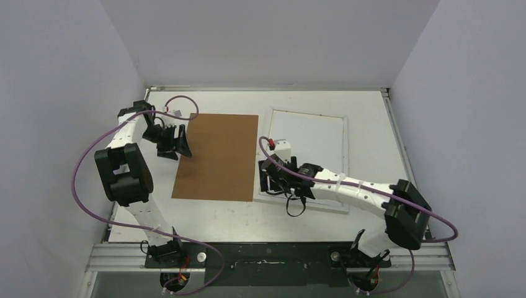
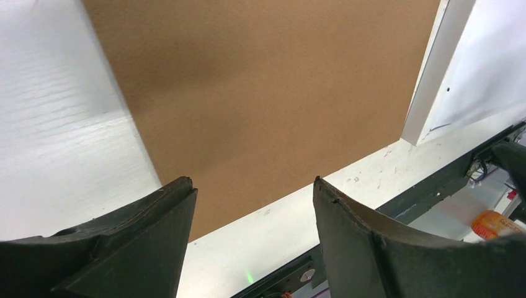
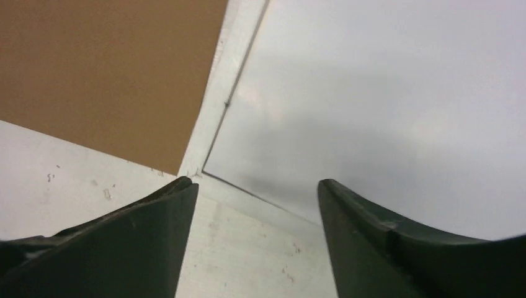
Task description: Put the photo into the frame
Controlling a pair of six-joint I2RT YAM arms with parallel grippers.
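Two open claws, nothing held.
Left claw [image 2: 253, 183] is wide open, with the brown board's [image 1: 217, 155] edge just under it. Right claw [image 3: 255, 183] is open too, with a corner of the white frame [image 3: 217, 93] right under it.

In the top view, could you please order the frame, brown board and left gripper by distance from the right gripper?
1. The frame: under the right gripper, at its near-left corner.
2. The brown board: just to the left.
3. The left gripper: at the board's far left edge.
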